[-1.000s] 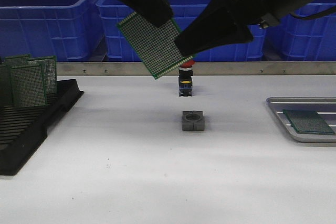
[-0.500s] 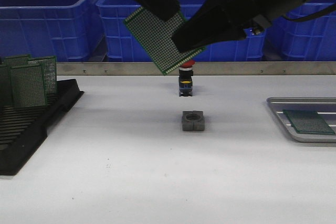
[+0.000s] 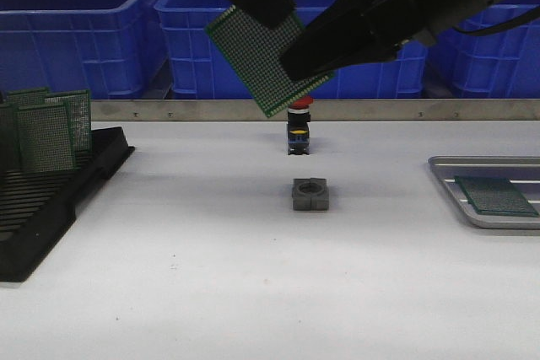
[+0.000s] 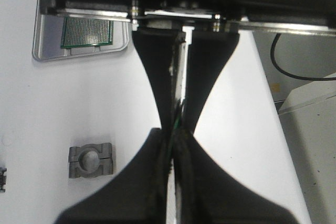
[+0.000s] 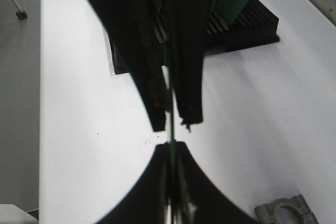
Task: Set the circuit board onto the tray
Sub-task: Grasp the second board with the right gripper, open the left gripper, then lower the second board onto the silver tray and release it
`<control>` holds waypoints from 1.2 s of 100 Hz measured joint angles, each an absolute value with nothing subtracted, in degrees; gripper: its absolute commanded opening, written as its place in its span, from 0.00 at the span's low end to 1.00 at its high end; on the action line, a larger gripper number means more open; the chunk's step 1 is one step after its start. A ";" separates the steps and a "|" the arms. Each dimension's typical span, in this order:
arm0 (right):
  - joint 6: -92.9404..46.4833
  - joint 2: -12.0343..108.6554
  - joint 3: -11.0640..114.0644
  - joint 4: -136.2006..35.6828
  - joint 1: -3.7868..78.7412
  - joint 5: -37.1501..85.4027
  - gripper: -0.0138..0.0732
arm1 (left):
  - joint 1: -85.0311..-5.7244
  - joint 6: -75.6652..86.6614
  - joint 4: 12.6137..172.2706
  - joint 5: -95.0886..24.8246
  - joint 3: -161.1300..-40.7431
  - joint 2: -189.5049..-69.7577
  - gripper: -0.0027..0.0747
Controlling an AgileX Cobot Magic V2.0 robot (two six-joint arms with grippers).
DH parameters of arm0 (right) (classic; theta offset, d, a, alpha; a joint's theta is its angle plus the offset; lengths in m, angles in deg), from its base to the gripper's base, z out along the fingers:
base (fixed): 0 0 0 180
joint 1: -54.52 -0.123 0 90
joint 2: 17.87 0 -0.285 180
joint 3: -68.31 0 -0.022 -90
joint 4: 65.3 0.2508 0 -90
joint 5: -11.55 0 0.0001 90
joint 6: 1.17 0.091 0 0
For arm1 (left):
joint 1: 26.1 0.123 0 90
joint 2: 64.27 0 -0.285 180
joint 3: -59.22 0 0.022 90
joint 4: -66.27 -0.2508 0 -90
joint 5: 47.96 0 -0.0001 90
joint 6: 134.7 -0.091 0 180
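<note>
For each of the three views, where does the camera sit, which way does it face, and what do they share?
Front: faces forward over the table; both arms hold a circuit board aloft, tray at right.
Left wrist: looks down past the left gripper at the tray and grey clamp block.
Right wrist: looks down past the right gripper toward the black rack.
All three share the held board.

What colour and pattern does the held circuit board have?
Green, with a fine grid of small dots; the circuit board shows best in the front view.
</note>
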State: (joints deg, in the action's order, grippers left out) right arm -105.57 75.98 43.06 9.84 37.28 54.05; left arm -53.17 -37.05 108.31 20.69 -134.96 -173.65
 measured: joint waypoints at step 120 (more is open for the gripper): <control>-73.96 81.61 39.81 5.92 65.02 47.93 0.02 | -53.17 -37.05 106.86 14.14 -140.65 -173.55 0.70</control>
State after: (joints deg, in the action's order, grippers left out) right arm -73.96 81.61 39.81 5.92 65.02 47.93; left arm -53.17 -37.05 106.86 14.14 -140.65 -173.55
